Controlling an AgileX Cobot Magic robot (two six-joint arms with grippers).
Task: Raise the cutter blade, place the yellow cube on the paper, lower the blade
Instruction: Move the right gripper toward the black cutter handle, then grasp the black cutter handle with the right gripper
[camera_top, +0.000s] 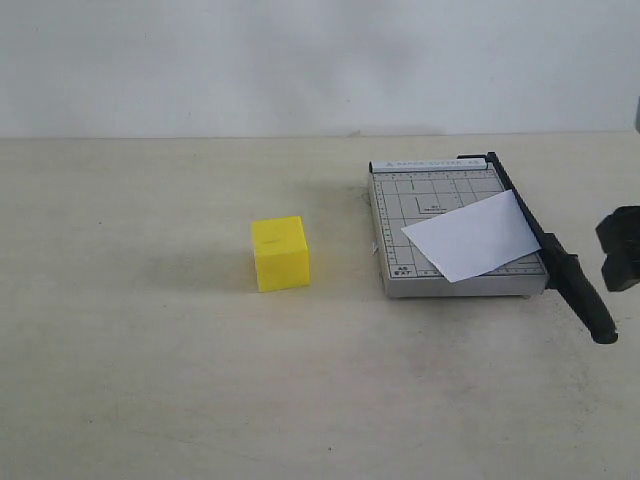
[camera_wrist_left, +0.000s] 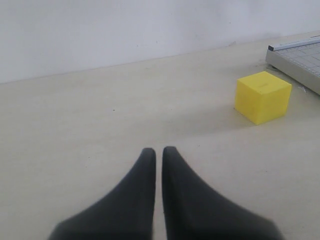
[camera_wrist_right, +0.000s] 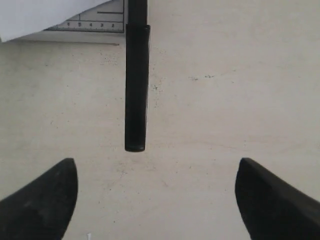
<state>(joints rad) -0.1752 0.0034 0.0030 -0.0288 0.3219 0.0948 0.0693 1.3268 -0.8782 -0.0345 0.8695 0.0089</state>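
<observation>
the blade handle (camera_wrist_right: 135, 90) points its long axis straight toward my open right jaws, the nearer arm; left jaws closed, empty.

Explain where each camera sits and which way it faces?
Exterior view: off the arms, facing the table; shows the yellow cube, the paper on the cutter board, the right gripper at one edge.
Left wrist view: on the left arm, looking low across the table at the cube; the shut left gripper shows.
Right wrist view: on the right arm, looking down at the cutter blade's handle; the open right gripper shows.
Shared: the cube, in exterior and left wrist views.
</observation>
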